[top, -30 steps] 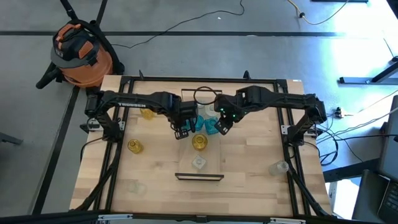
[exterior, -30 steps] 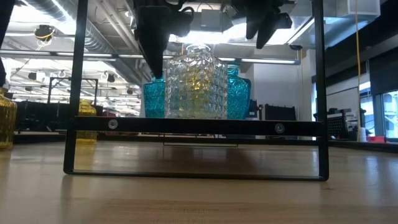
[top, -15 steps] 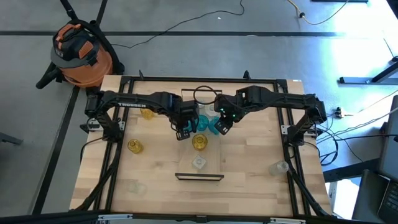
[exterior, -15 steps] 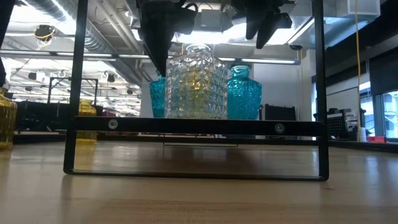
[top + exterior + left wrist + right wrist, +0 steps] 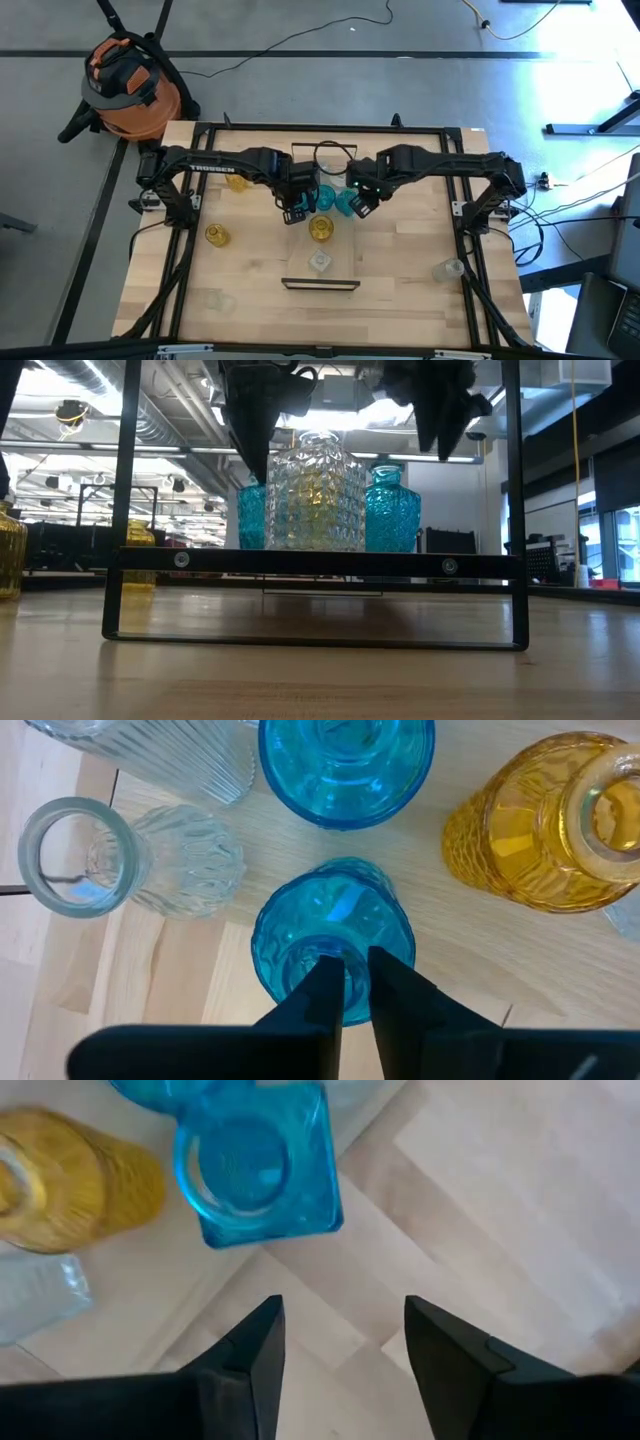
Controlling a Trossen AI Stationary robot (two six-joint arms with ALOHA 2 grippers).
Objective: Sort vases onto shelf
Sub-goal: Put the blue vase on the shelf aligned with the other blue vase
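Teal vase [image 5: 333, 935] now stands on the shelf [image 5: 345, 262]; my left gripper [image 5: 348, 982] still pinches its rim, while my open right gripper [image 5: 340, 1342] has swung toward three o'clock.

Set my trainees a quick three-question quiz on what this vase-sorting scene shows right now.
1. True or false: the right pincer holds a vase.
2. The round vase whose rim sits between the left pincer fingers is: A yellow, B blue, C clear.
3. Fill in: seen from table level, the nearest vase on the shelf is ___ glass.

Key: 1 false, it is open and empty; 2 B; 3 clear.
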